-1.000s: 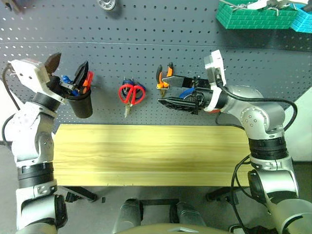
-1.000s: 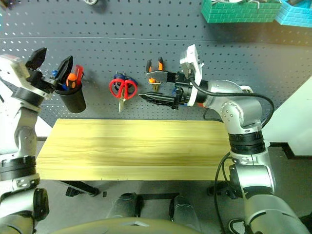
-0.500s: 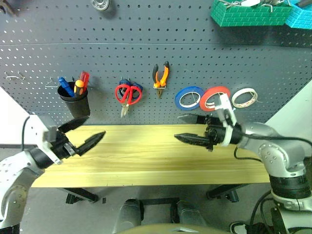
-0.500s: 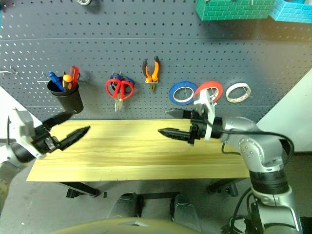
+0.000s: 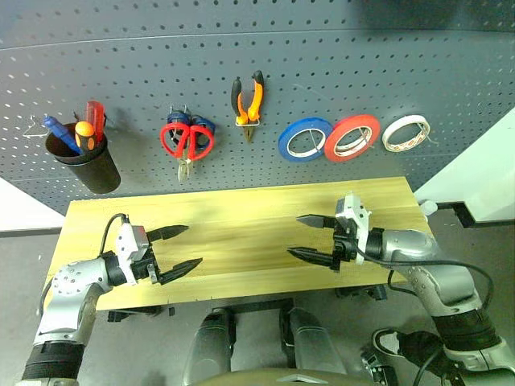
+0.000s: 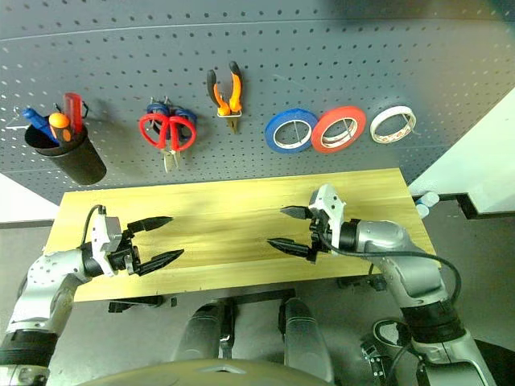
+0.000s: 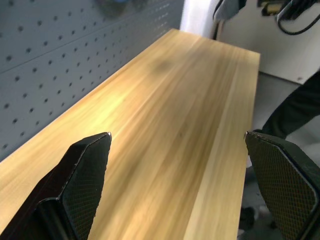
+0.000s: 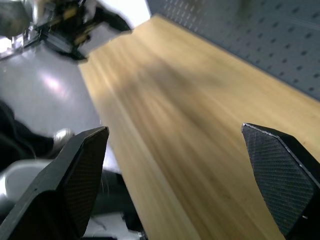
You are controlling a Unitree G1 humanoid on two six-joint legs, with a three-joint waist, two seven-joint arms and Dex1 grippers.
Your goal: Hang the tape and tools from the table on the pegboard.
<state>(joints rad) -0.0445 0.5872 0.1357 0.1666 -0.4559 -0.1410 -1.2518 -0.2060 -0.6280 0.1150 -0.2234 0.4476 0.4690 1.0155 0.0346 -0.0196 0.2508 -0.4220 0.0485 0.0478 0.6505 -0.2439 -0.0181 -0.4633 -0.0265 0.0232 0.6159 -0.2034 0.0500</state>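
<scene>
Long light yellowish wooden table [image 5: 241, 221], visible lengthwise grain, standing against the dark pegboard [image 5: 322, 72]

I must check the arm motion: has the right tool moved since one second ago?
Yes. The right tool was up at the pegboard beside the pliers; now it hangs open, lower, over the table.
</scene>
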